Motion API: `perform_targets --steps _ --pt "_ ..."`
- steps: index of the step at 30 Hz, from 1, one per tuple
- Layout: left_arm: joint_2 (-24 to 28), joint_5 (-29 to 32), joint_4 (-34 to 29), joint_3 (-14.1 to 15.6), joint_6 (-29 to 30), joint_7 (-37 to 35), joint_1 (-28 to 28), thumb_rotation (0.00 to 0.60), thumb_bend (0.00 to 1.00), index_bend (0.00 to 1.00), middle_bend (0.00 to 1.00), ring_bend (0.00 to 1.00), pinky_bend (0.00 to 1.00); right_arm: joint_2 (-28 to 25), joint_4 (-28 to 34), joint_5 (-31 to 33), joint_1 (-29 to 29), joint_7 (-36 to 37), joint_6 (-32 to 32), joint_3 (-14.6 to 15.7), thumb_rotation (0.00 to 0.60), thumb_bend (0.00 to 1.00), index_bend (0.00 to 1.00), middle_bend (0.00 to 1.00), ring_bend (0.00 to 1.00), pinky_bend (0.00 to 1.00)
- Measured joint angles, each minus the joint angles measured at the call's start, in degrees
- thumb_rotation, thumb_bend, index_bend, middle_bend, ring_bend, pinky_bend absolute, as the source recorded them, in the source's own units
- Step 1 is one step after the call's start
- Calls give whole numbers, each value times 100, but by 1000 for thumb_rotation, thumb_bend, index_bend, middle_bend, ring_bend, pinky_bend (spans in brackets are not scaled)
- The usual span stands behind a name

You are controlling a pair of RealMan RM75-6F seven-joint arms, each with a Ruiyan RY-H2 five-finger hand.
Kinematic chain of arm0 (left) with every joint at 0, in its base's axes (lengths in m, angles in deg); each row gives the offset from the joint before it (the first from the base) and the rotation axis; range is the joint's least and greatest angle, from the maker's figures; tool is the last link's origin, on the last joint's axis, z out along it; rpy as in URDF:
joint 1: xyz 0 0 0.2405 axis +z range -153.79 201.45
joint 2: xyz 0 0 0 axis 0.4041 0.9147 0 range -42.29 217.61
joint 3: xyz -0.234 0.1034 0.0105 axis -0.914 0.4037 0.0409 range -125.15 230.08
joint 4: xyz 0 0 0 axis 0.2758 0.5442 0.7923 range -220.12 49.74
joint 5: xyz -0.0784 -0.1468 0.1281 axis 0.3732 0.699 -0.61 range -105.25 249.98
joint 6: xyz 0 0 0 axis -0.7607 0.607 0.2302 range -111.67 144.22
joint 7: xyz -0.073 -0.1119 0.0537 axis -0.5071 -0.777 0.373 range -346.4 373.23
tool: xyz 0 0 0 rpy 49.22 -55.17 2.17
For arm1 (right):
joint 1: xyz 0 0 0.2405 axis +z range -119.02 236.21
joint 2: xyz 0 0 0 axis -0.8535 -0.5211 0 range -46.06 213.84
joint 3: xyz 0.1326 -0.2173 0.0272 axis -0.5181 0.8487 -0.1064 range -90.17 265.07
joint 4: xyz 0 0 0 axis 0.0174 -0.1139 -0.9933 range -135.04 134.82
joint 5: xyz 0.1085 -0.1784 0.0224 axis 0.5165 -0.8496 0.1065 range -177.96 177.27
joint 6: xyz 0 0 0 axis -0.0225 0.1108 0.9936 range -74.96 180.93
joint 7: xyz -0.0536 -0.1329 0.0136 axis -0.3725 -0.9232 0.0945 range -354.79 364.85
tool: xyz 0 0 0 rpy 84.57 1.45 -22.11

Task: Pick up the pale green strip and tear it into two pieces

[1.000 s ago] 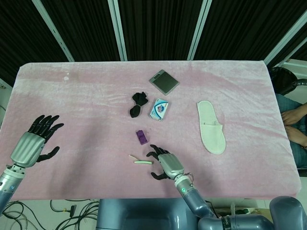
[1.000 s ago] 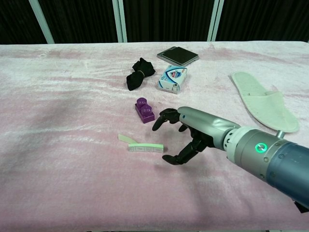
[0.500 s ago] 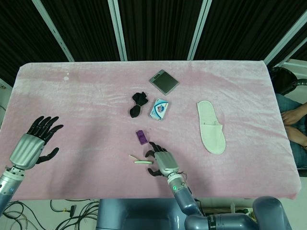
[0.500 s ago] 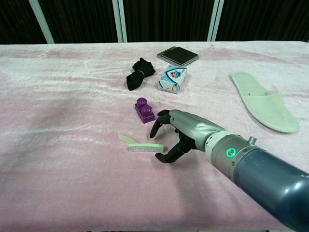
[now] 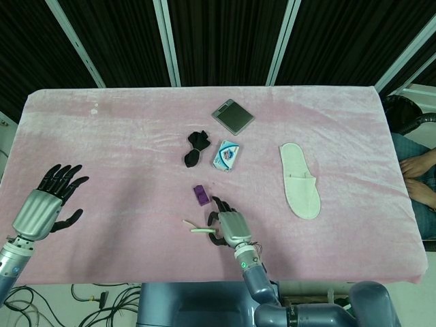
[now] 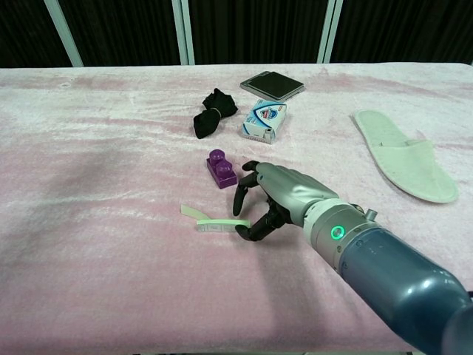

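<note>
The pale green strip (image 6: 219,224) lies flat on the pink tabletop (image 6: 96,163), just in front of the purple block (image 6: 221,168). The right hand (image 6: 275,199) sits at the strip's right end with its fingers (image 6: 242,194) curved and spread above the strip and the thumb near the strip's tip; contact cannot be determined, and the strip is not lifted. The left hand (image 5: 46,201) hovers well apart at the left edge, fingers spread, holding nothing.
</note>
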Motion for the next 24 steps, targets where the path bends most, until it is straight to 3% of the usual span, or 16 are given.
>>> perform_targets --steps 11,19,24 --pt "8 26 9 -18 8 -17 14 600 311 156 20 0 0 69 -42 -116 -61 -33 -2 82 600 320 496 21 75 148" --pt "11 37 -3 -25 8 8 22 600 311 156 20 0 0 251 -253 -163 -96 12 34 50 600 428 671 38 80 148" --pt "31 54 -46 -42 29 26 35 600 311 156 20 0 0 347 -348 -289 -139 133 103 -10 600 480 693 38 80 148"
